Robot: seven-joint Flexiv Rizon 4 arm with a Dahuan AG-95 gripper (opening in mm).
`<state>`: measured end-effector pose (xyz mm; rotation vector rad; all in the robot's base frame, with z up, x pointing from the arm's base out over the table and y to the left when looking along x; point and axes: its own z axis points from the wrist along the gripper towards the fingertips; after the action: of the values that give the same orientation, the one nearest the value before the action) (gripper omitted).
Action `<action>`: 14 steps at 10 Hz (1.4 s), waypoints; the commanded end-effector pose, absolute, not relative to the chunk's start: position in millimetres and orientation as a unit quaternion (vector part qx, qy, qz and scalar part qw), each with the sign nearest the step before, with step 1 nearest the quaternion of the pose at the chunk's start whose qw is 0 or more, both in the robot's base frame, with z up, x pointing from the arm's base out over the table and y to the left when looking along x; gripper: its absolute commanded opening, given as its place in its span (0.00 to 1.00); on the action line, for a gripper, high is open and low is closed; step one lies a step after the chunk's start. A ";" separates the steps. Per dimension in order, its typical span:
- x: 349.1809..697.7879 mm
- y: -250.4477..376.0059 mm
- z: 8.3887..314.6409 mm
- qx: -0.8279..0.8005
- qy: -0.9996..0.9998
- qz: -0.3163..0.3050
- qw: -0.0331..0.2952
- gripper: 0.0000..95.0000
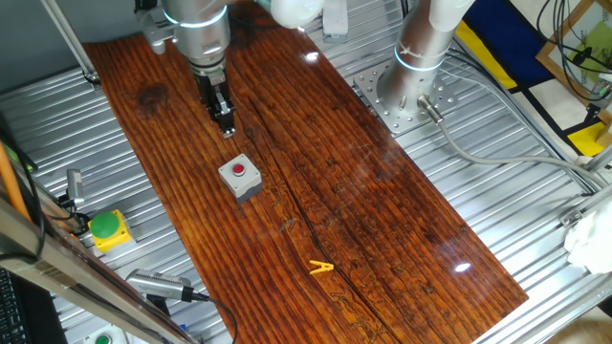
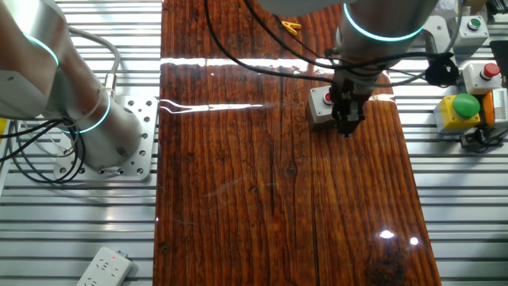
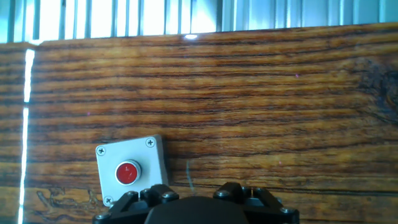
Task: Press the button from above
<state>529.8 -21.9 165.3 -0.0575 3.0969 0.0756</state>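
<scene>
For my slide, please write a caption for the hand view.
Hand view: the red button in its grey box on the wooden table, left of the gripper.

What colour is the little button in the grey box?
Red. The button shows best in the hand view, round and bright in its grey box.

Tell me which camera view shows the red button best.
The hand view: the button faces the camera, large and unobstructed in its grey box. One fixed view shows it whole but small. In the other fixed view the tool partly hides it.
</scene>
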 end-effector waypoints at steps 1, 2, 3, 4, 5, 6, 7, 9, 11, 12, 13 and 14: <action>531.0 -22.0 164.7 -0.037 0.999 0.025 0.012 0.60; 531.0 -22.0 164.7 -0.036 0.999 0.023 0.009 0.60; 531.0 -22.0 164.7 -0.037 0.999 0.023 0.009 0.60; 531.0 -22.0 164.7 -0.037 0.999 0.023 0.008 0.60; 531.0 -22.0 164.7 -0.038 0.999 0.023 0.007 0.60; 531.0 -22.0 164.7 -0.040 0.999 0.023 0.006 0.60; 531.0 -22.0 164.7 -0.043 0.999 0.023 0.006 0.60; 531.0 -22.0 164.7 -0.047 0.999 0.022 0.006 0.60; 531.0 -22.0 164.7 -0.044 0.999 0.018 0.006 0.60; 531.0 -22.0 164.7 -0.038 0.999 0.011 0.006 0.60; 531.0 -22.0 164.7 -0.035 0.999 0.010 0.009 0.60; 531.0 -22.0 164.7 -0.036 0.999 0.009 0.010 0.60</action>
<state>531.6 -22.1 164.4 -0.1087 3.1169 0.0270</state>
